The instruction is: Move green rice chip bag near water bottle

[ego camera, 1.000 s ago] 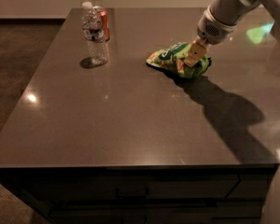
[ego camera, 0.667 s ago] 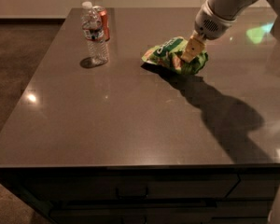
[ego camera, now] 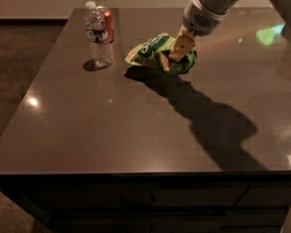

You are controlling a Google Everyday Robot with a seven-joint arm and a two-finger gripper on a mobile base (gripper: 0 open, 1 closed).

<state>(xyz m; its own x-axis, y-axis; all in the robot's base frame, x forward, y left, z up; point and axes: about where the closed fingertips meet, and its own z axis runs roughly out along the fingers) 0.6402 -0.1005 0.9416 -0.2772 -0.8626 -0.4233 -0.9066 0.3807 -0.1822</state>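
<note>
My end effector (ego camera: 179,51) is clamped on the right part of the green rice chip bag (ego camera: 153,53). The bag seems lifted just off the surface (ego camera: 111,125), near the water bottle (ego camera: 98,38) but apart from it, on its right. The bag looks light, soft and crinkly, and the foil is likely slippery. I judge a pinch across a bunched fold holds best.
</note>
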